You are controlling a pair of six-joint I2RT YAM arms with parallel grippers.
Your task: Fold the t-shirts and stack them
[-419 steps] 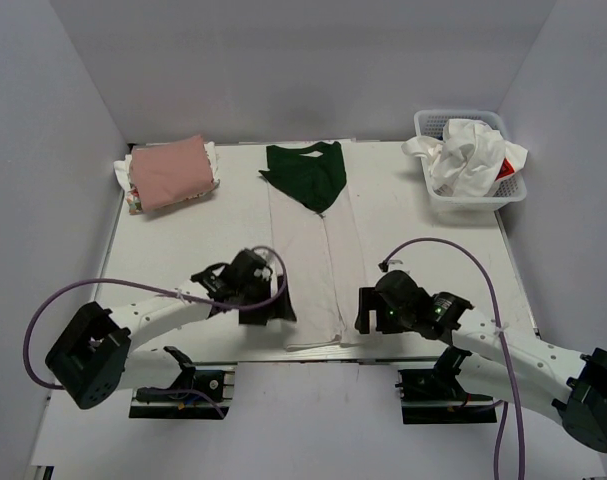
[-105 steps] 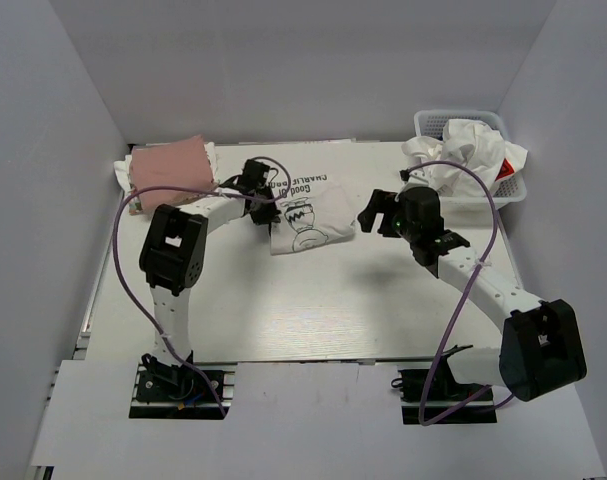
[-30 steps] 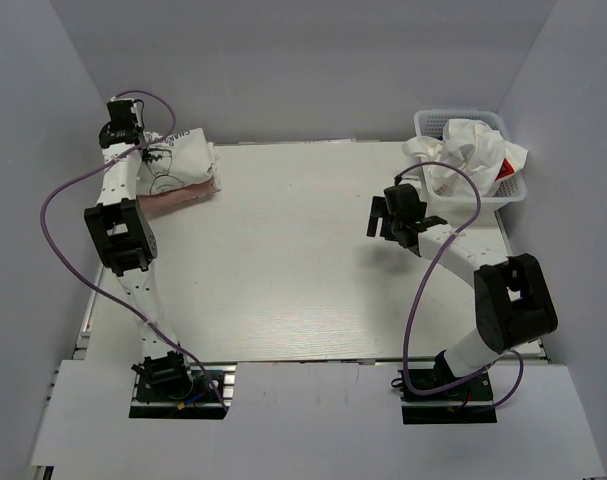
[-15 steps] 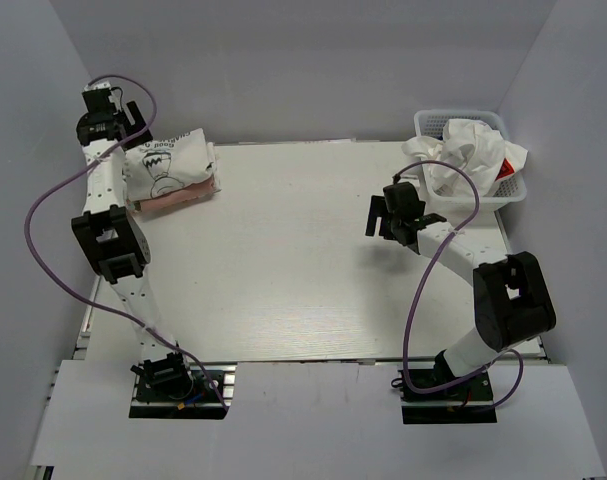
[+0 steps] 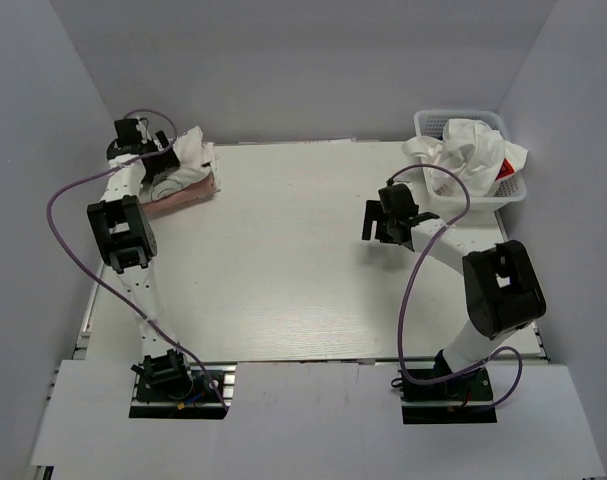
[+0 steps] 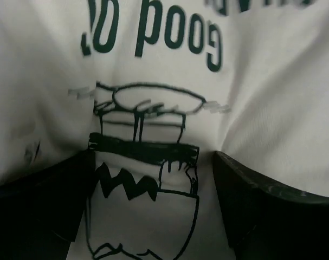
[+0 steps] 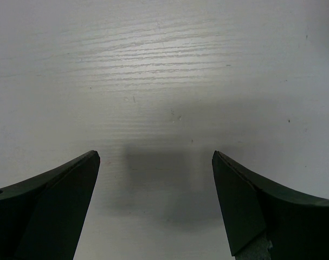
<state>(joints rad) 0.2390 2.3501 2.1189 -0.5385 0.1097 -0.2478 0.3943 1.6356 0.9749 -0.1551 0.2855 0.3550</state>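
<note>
The task is running partway through, as far as I can judge. One white printed t-shirt [image 6: 153,65] is lying folded directly beneath the left end effector [image 6: 153,157]. It is resting on a folded pink t-shirt [image 5: 191,186] whose edge is showing just to the near side, so a stack of at least two is forming at the far left corner of the table [image 5: 283,270]. More work is waiting: crumpled t-shirts [image 5: 468,150], white with a red mark showing, are spilling out of the basket [image 5: 430,122] standing beyond and to the outer side of the right end effector [image 7: 155,157], and none of them is folded yet.

The left arm is stretching far out from its base, its wrist bending down over the stack. Its end effector is standing released. The two dark fingers [image 6: 39,206] are spreading wide on either side of the printed drawing, and the cloth is lying flat between and under them, unpinched. Whether the tips are touching the cloth I cannot tell.

The right arm is folding up and forward, holding its end effector over bare table, well apart from any shirt. It too is standing released and empty, jaws wide, with only the surface and a shadow showing below it. Fetching a shirt from the basket is looking like the next step
</note>
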